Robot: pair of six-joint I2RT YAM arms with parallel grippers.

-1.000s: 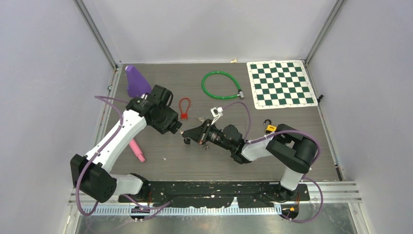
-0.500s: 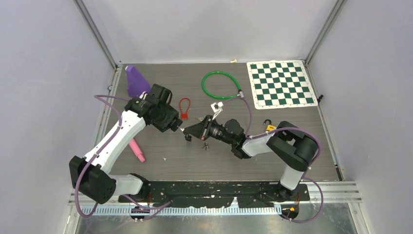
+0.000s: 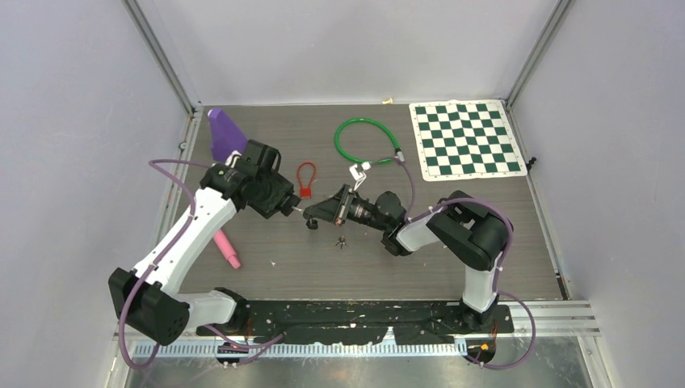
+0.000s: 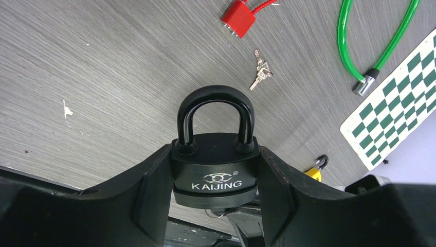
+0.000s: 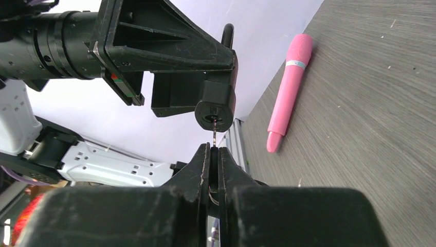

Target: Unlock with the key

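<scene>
1. The left fingers [image 4: 149, 195] are partly spread and clamp the black padlock [image 4: 215, 170] by its two sides. They hold it above the surface [image 4: 103, 77].
2. The padlock's body sits between the fingertips, with its closed shackle pointing out past them. The brand face "KAIJING" is turned toward the left wrist camera.
3. The right fingers [image 5: 200, 164] are pressed almost together and pinch the key [image 5: 214, 136] by its head. Its thin blade sticks straight out from their tips.
4. The keyhole end of the padlock faces the right fingers, just beyond their tips. The tip of the key meets the keyway there, but how deep it has gone cannot be told.
5. Ahead of the left fingers, past the shackle, a bunch of small keys [image 4: 260, 74] lies flat on the surface. A red lock [image 4: 238, 24] lies farther out.
6. Farther from the left fingers, off to one side, are a green cable lock [image 4: 378, 51] and a checkered mat [image 4: 401, 113]. A small yellow padlock [image 4: 314, 172] lies closer in on the same side.
7. Beyond the right fingers and to one side, a pink pen [image 5: 290, 90] lies on the surface, well apart from the key.
</scene>
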